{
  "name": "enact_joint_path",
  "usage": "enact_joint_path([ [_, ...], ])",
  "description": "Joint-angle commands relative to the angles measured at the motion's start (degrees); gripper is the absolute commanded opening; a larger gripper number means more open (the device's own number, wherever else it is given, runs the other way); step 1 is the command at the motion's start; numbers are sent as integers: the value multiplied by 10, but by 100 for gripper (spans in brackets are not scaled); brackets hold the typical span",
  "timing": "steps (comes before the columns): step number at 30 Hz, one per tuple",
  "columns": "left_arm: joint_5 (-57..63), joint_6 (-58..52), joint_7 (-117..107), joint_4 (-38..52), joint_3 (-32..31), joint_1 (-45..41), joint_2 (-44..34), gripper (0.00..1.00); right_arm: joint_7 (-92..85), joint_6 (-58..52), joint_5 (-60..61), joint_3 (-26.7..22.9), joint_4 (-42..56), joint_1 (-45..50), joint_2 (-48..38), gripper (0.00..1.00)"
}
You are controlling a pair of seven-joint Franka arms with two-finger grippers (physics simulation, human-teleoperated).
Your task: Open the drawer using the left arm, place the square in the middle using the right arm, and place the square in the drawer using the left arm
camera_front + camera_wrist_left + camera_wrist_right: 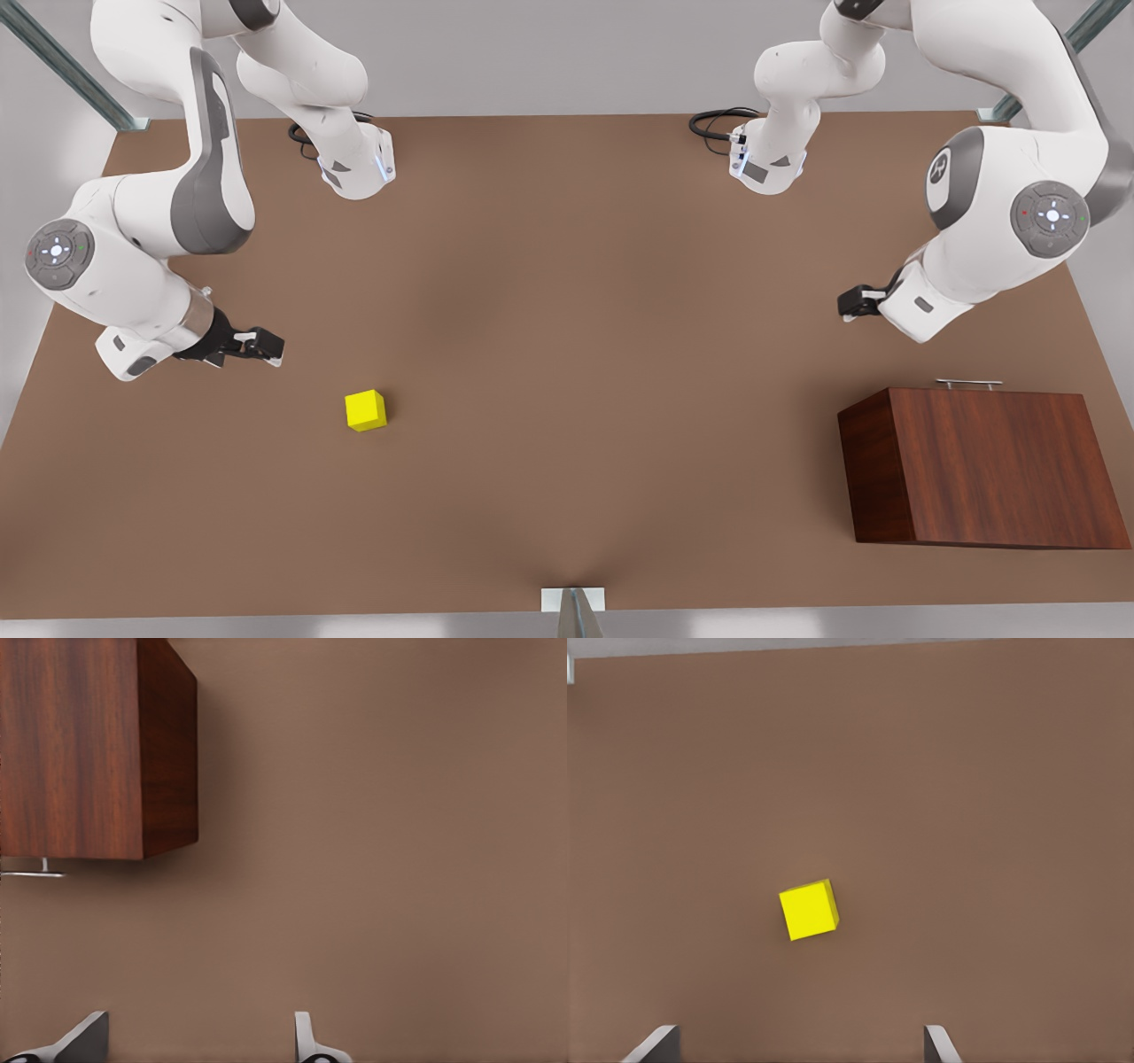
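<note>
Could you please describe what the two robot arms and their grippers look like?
Both arms are glossy white with rounded segments, dark grey side panels and grey round joint caps bearing small white, red and green marks. Black cables loop near each base. The left gripper and the right gripper are black, with light grey fingers in the wrist views.

A: What is lying around the brown surface [567, 354] apart from the work itself?

B: Two black cables. One cable [306, 142] is curling near the far edge on the front view's left, and the other cable [713, 122] is looping near the far edge toward the front view's right.

A: And past the edges?

B: Grey metal struts are slanting in at both far corners, one strut [62, 62] on the left and another strut [1085, 27] on the right. A small white bracket [573, 599] is sitting at the middle of the near edge, with a grey post [580, 618] running from it.
</note>
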Motion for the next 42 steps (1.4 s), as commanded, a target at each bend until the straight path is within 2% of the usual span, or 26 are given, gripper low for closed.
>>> enact_joint_path([
  [1,5,0,-1,-3,0,0,0,100,-4,-2,0,-3,0,-2,0,100],
  [2,4,-7,-4,-16,1,0,-4,100,-4,-2,0,-4,0,-2,0,100],
  [3,4,-18,-3,-45,28,0,-14,100,-4,-2,1,-4,0,-2,0,100],
  [4,-36,33,-110,-167,105,0,-63,100,6,-1,0,-3,0,0,0,100],
  [5,-53,112,-232,-245,135,0,-86,100,6,3,0,-3,1,0,2,100],
  [7,-53,246,-407,-350,147,0,-118,100,6,14,-1,-3,-2,2,4,100],
  [9,-59,326,-464,-401,181,0,-137,100,2,55,2,-2,-21,4,32,100],
  [12,-58,423,-490,-461,199,0,-148,100,-1,87,3,5,-22,9,90,100],
  [14,-60,538,-507,-505,202,0,-143,100,-1,110,3,5,-22,23,114,100],
  [21,-61,668,-505,-540,203,4,-111,100,70,141,4,5,-23,97,150,100],
  [25,-61,668,-504,-540,207,5,-112,100,70,159,4,5,-27,95,170,100],
  [30,-61,686,-504,-555,212,5,-112,100,30,230,4,3,-109,66,177,100],
  [33,-60,673,-504,-556,214,5,-108,100,-26,241,1,3,-108,67,194,100],
  [42,-60,668,-504,-548,213,5,-76,100,-39,242,-21,-14,-118,58,235,100],
])
